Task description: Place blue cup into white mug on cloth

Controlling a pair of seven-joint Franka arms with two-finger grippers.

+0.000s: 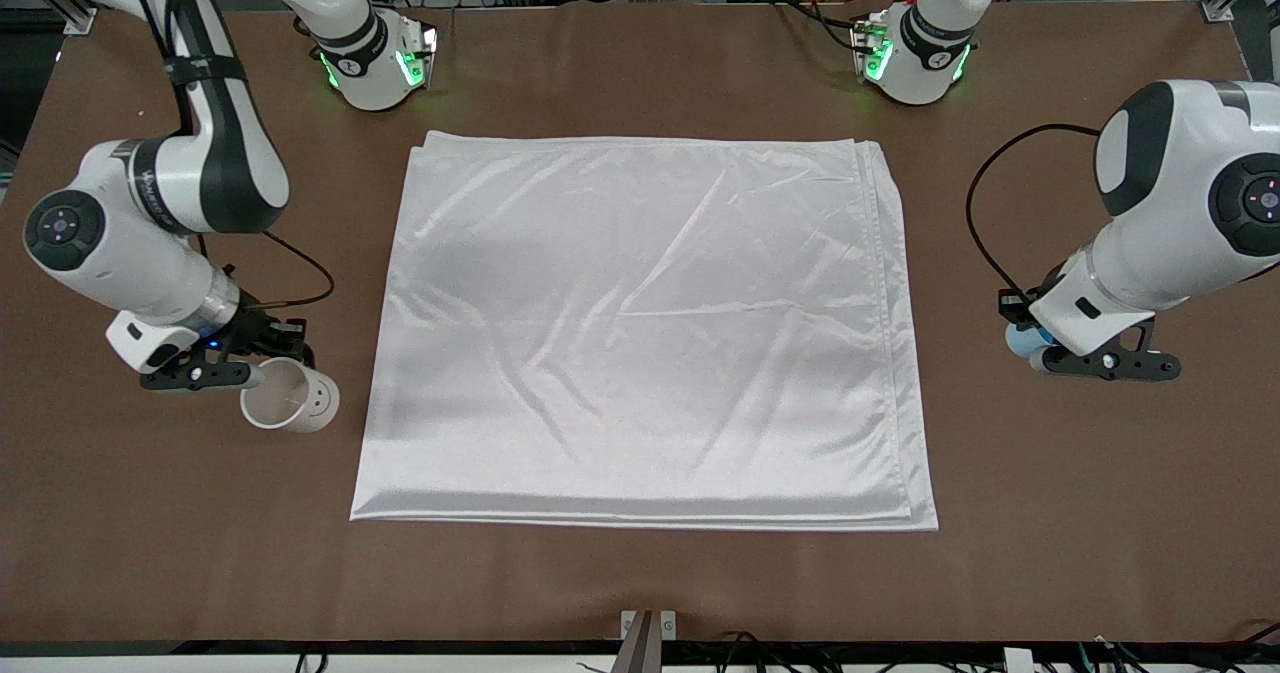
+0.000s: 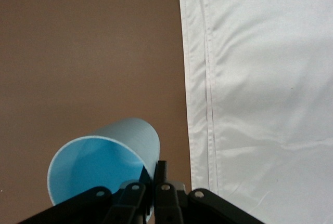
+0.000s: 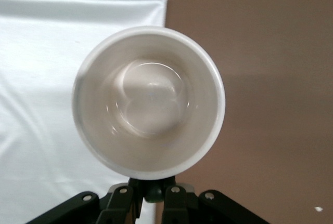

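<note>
Gripping blue cup (image 2: 104,156) tilted: left tool (image 2: 151,193) | right tool (image 3: 151,193) clamps white mug (image 3: 149,102) handle

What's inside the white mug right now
Nothing: the white mug, gripped by the right gripper, shows a bare glossy bottom. The blue cup sits in the left gripper, beside the cloth. The mug's underside is hidden.

Light-blue plastic tumbler (image 1: 1022,339): mostly hidden under the left arm's wrist in the front view.
Off-white ceramic mug (image 3: 149,101): its handle hidden at the right gripper (image 3: 151,193).
Shiny white satin cloth (image 2: 260,89): cut off by wrist-view edges.
</note>
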